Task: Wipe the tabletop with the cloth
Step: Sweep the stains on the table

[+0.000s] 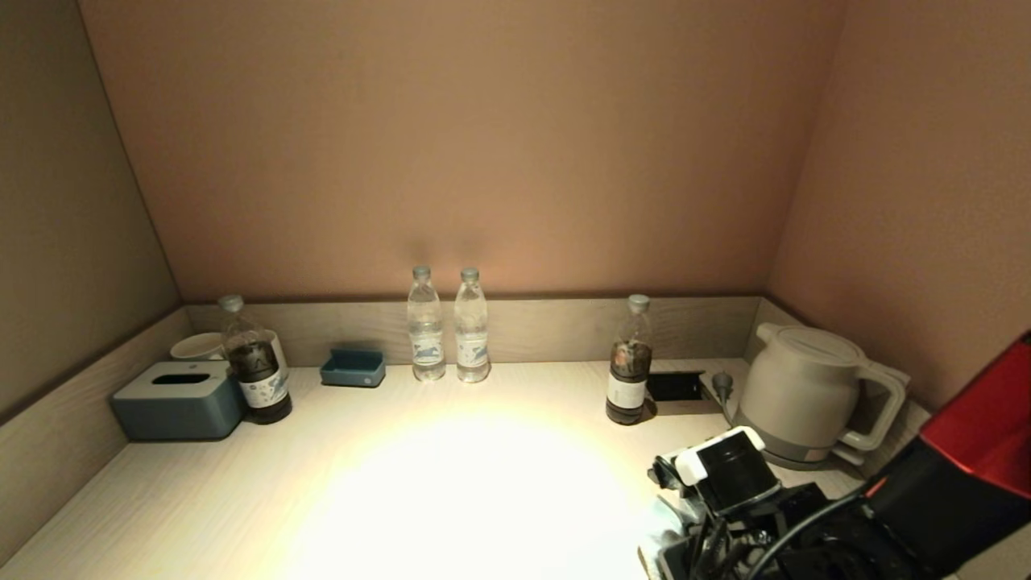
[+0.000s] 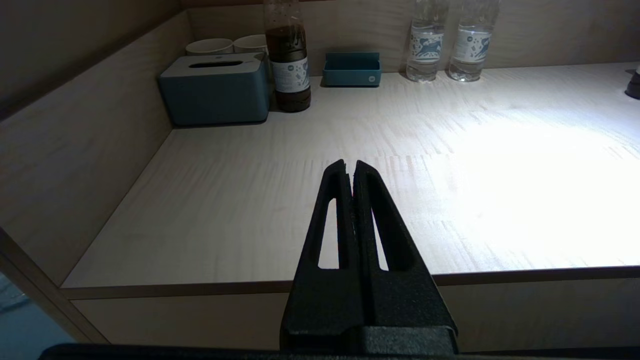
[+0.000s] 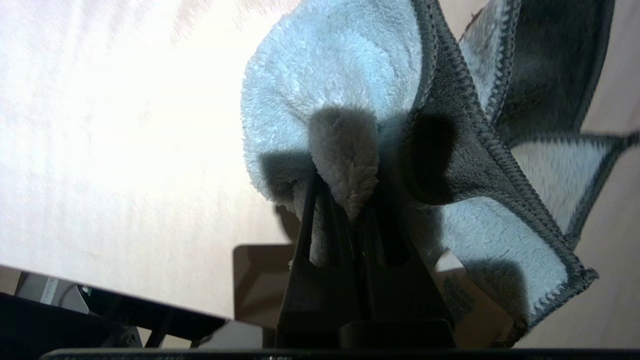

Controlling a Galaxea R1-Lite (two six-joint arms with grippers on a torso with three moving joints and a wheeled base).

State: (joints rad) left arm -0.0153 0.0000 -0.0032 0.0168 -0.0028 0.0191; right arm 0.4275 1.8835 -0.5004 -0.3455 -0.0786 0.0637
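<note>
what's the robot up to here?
The right claw is shut on the pale blue cloth, holding it over the tabletop at the front right. The left claw is shut on nothing, parked off the table's front edge. Bottles, a tissue box and a kettle line the back.
</note>
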